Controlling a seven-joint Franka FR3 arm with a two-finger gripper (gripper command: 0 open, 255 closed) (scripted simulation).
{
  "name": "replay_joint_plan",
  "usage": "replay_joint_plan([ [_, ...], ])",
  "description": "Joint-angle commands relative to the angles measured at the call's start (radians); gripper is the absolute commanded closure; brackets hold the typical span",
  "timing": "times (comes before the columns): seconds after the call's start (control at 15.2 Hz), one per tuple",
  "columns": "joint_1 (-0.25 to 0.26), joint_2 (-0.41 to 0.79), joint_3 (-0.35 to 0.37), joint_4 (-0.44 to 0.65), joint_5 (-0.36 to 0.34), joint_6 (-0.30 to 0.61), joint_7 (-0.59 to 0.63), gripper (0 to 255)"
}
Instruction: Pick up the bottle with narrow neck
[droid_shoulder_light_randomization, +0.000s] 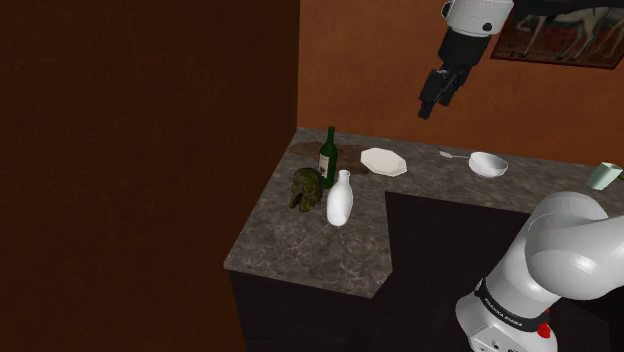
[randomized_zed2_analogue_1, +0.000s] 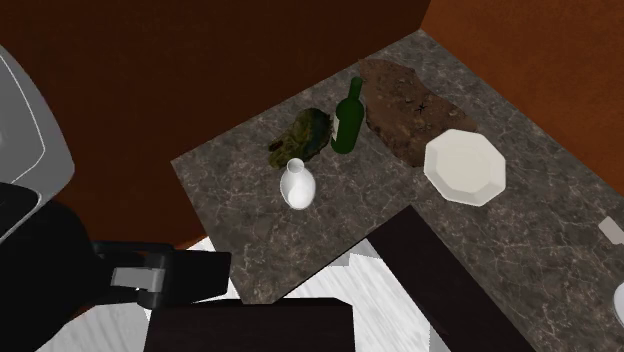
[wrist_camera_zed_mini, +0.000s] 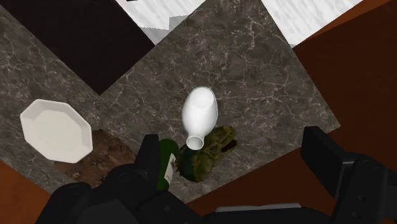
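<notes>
A dark green wine bottle (droid_shoulder_light_randomization: 327, 158) (randomized_zed2_analogue_1: 349, 120) with a long narrow neck stands upright near the counter's back corner. Beside it stands a white pear-shaped bottle (droid_shoulder_light_randomization: 340, 200) (randomized_zed2_analogue_1: 298, 184) (wrist_camera_zed_mini: 199, 113) with a short neck. My gripper (droid_shoulder_light_randomization: 432, 100) hangs high above the counter, well to the shoulder view's right of both bottles, touching nothing. In the wrist view my gripper (wrist_camera_zed_mini: 232, 140) is open, with its fingers far apart. The white bottle shows far below between them, and the left finger partly hides the green bottle (wrist_camera_zed_mini: 167, 167).
A lumpy olive-green figure (droid_shoulder_light_randomization: 306, 188) (randomized_zed2_analogue_1: 305, 136) (wrist_camera_zed_mini: 213, 149) sits against both bottles. On the grey marbled counter (droid_shoulder_light_randomization: 300, 240) also lie a white octagonal plate (droid_shoulder_light_randomization: 383, 161) (randomized_zed2_analogue_1: 465, 167) (wrist_camera_zed_mini: 56, 130), a brown mat (randomized_zed2_analogue_1: 405, 108), a white bowl (droid_shoulder_light_randomization: 488, 165), a spoon (droid_shoulder_light_randomization: 452, 155) and a pale cup (droid_shoulder_light_randomization: 604, 176).
</notes>
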Motion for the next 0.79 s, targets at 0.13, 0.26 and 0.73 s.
replay_joint_plan([
  [0.13, -0.001, 0.026, -0.020, -0.040, -0.005, 0.068, -0.013, 0],
  [0.26, -0.003, 0.059, -0.040, -0.075, -0.010, 0.137, -0.026, 0],
  [0.73, -0.007, 0.219, -0.109, -0.154, -0.019, 0.380, -0.074, 0],
])
